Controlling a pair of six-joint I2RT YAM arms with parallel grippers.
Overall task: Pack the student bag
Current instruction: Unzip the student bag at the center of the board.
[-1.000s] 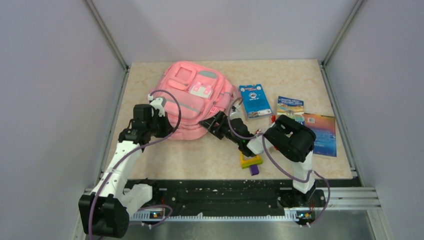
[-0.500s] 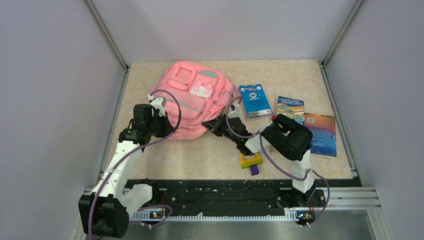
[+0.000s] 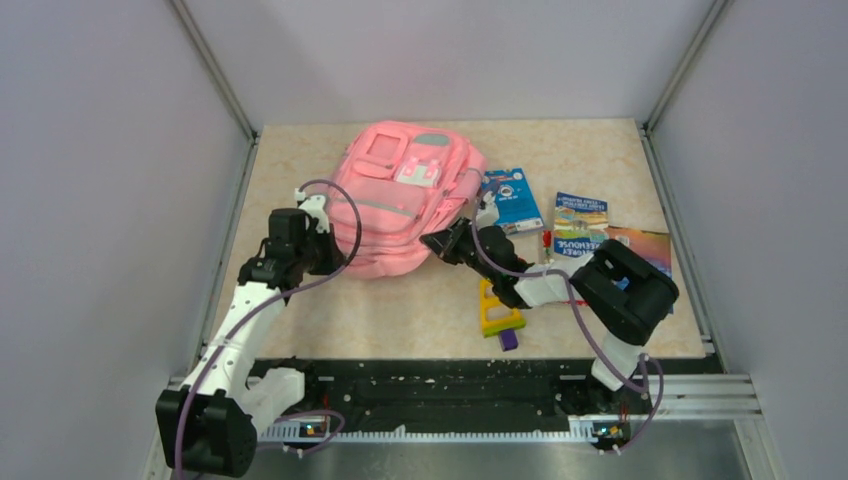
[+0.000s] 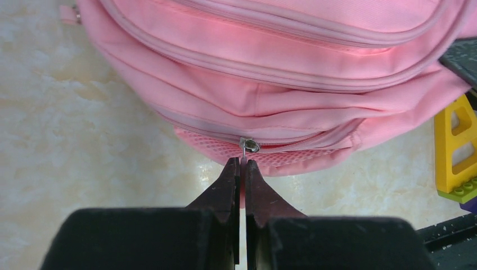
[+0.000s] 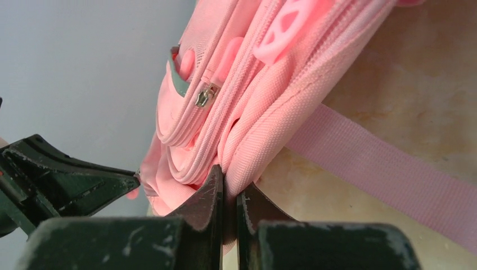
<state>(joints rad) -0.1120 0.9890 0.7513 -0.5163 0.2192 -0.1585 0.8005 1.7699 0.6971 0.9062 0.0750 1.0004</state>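
Table: a pale, stone-look table (image 3: 380,325) sits between plain grey walls.
Student bag: the big pink student bag (image 3: 395,205) lies flat at 11 o'clock from the table's middle.
Books: three books (image 3: 510,200) lie at the bag's 3 o'clock.
Right gripper: the right gripper (image 5: 229,181) is at the bag's 5 o'clock, pinching a fold of its edge.
Left gripper: the left gripper (image 4: 241,163) is at the bag's 8 o'clock, pinched tight on the zip pull (image 4: 249,145).
Could go wrong: the tiny pull may slip out, or the soft bag may slide along instead of unzipping if the right grip lets go.
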